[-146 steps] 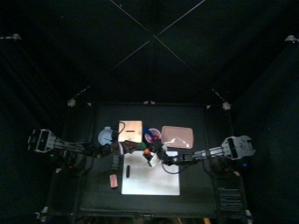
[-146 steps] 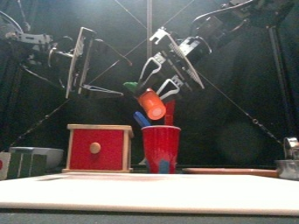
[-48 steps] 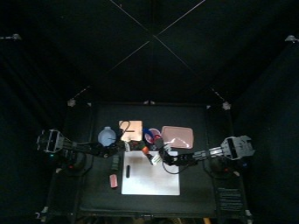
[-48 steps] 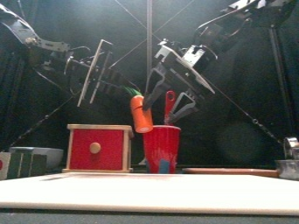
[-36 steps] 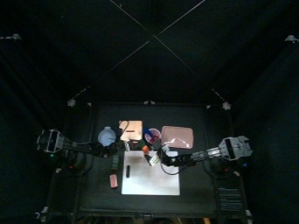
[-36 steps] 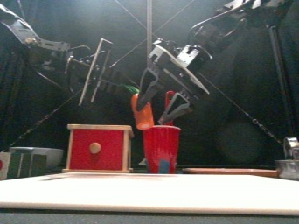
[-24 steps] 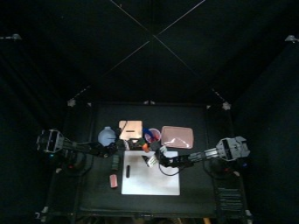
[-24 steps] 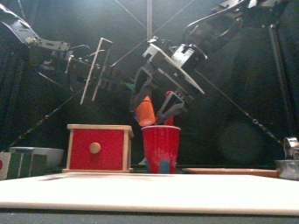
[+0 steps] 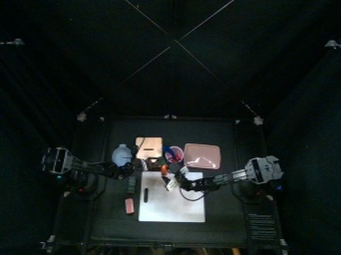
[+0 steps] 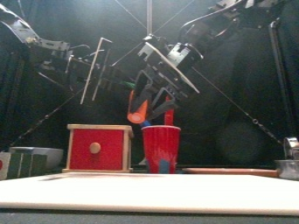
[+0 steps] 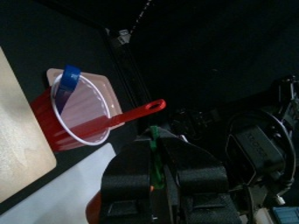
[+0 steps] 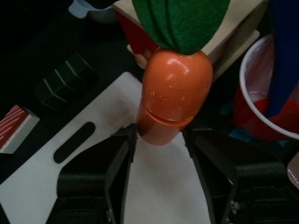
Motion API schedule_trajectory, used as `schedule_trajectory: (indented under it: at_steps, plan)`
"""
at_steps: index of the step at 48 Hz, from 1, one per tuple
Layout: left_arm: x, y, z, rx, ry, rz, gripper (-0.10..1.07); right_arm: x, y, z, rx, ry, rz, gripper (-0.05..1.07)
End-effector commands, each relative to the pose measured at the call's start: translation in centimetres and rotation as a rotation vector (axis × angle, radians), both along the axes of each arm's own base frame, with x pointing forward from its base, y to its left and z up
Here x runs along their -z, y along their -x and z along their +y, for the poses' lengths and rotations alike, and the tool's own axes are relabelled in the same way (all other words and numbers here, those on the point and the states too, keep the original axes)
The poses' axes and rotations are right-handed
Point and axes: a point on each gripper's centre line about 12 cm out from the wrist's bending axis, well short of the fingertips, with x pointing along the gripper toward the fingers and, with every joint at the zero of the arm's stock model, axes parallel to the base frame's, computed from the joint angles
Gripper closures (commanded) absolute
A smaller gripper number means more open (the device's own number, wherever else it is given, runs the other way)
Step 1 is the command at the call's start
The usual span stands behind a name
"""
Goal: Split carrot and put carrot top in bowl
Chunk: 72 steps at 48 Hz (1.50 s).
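Both arms hold carrot [image 10: 138, 110] aloft above red cup [image 10: 160, 148].

Looking straight down from high overhead; level from the table's front edge, close; riding each wrist, nearer still. Shared by all four: the red cup [image 10: 162, 147] beside the white board [image 9: 170, 197].

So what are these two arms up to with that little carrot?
Both arms hold a toy carrot in the air above a red cup. The left gripper pinches the green carrot top, while the right gripper has its jaws around the orange body. It looks as if they are about to pull it apart; it is still in one piece.
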Motion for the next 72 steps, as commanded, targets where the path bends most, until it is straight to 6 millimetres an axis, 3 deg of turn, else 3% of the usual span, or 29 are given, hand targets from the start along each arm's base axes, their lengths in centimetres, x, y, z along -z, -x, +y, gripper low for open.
schedule_trajectory:
  at_steps: [1, 13, 22, 28, 40, 72]
  plan:
    - [-1.1, -0.2, 0.0, 0.000, -0.009, -0.038, 0.58, -1.7, -0.3, -0.1, 0.003, -0.002, -0.045, 0.26]
    - [-1.2, -0.2, -0.1, 0.000, -0.009, -0.041, 0.58, -2.3, -0.5, -0.5, 0.014, -0.004, -0.061, 0.22]
    - [-1.7, -0.2, 0.0, -0.008, -0.014, -0.065, 0.58, -2.7, 0.3, -1.1, 0.059, 0.073, -0.042, 0.06]
    - [-2.7, 0.3, 0.2, -0.030, -0.018, -0.110, 0.58, -4.0, 1.3, 0.0, 0.077, 0.198, -0.044, 0.00]
    - [-3.6, 1.0, 0.6, -0.081, -0.022, -0.175, 0.58, -4.8, 1.7, 0.4, 0.078, 0.204, -0.056, 0.00]
    - [-3.7, 1.0, -0.5, -0.069, 0.044, -0.213, 0.58, -5.6, 0.5, -0.4, 0.067, 0.263, -0.084, 0.00]
